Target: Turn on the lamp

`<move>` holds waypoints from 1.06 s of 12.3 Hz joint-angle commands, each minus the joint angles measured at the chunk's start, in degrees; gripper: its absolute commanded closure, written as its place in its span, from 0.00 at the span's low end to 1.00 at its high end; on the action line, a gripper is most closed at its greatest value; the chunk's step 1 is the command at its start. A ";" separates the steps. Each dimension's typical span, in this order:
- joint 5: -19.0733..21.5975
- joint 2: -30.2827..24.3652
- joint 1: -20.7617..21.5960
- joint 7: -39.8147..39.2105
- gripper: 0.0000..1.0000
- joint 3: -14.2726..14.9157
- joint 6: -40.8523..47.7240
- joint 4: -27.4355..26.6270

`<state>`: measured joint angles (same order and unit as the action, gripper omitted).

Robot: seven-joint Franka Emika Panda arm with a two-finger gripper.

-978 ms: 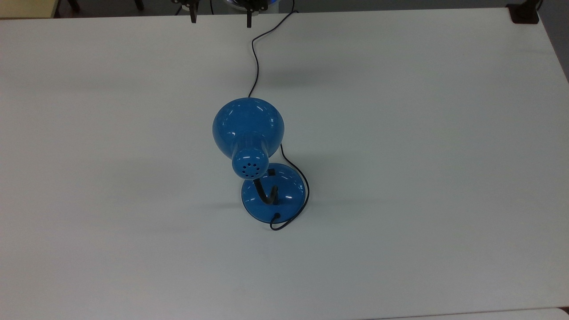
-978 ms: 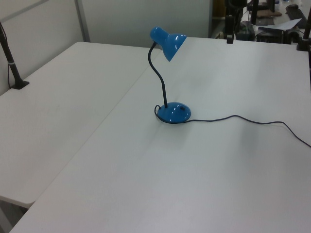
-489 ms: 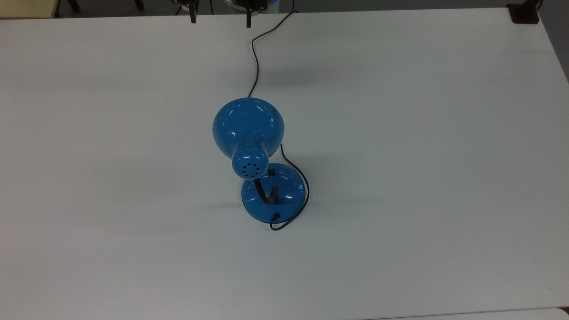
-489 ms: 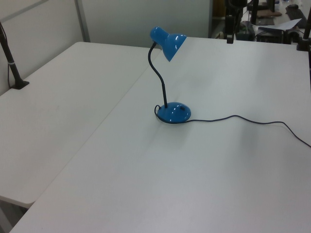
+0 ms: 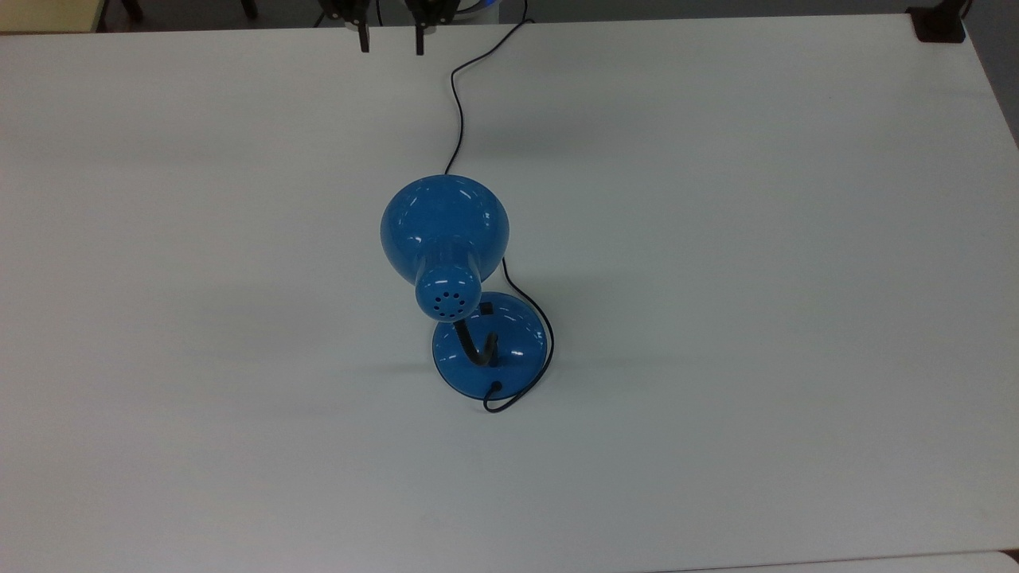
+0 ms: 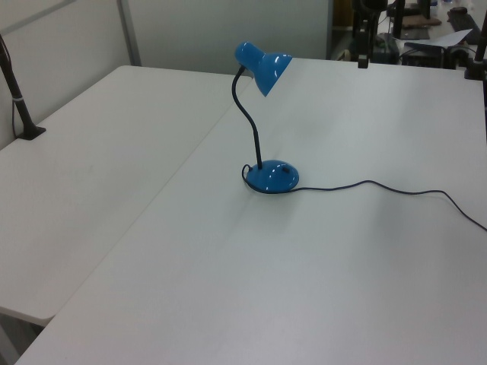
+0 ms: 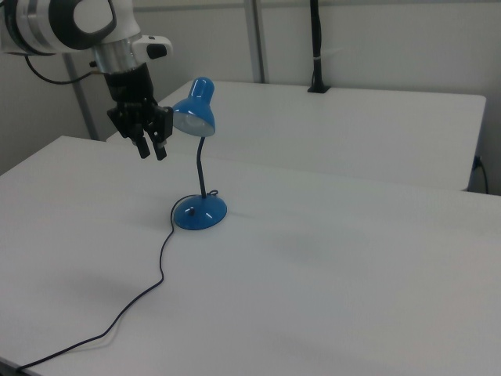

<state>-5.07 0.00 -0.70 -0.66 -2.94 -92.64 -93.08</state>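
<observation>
Gripper [image 7: 152, 150] fingers slightly apart, holding nothing, well away from the blue desk lamp [image 5: 446, 239]. Approach stage; next it needs to reach the black switch [image 5: 486, 307] on the base.

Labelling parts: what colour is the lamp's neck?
Black; the lamp neck shows best in the left view.

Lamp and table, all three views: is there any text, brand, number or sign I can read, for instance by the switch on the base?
None. No readable text, brand, number or sign in any view.
The lamp: plain glossy blue, with vent holes on its cap and no lettering.
The lamp's base: a dark mark shows there, with no legible label.
The table: bare white, unmarked.
</observation>
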 commanded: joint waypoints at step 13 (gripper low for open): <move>0.85 0.09 0.26 -1.45 1.00 -0.31 -1.48 -1.39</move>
<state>-5.06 0.48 -0.59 -0.93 -3.12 -92.64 -93.20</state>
